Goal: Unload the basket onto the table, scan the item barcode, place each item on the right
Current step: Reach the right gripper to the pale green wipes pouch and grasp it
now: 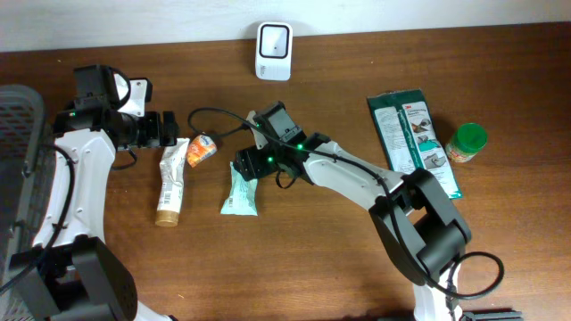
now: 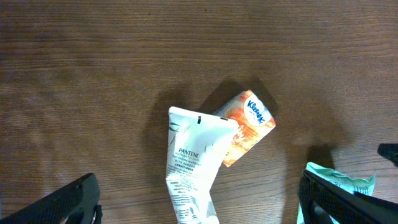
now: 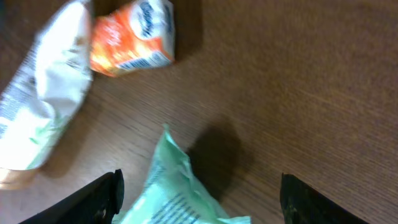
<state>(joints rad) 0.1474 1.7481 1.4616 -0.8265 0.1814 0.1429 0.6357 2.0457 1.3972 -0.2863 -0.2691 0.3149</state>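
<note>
**Item:** mint-green packet, lying flat on the table at the centre of the overhead frame, just below and right of the orange Kleenex pack. It has a soft, crinkled film wrapper with a crimped upper edge and dark print on its face. No barcode can be made out from here.

**Step in hand:** the pick-up, by my reckoning, with this packet as the likely item to scan.

**Right gripper**: poised over the packet's upper end. Its fingers are spread to either side of the film and clear of it in the wrist view, pinching nothing.

**Left gripper**: upper left of the frame, spread wide and empty. It sits above the flat end of the white Pantene tube, which overlaps the Kleenex pack.

**Next move calls for:** pinching the packet's upper end, lifting it, and turning its coded face toward the white scanner at top centre. The film looks floppy, so a shallow pinch may slip or fold it.
</note>
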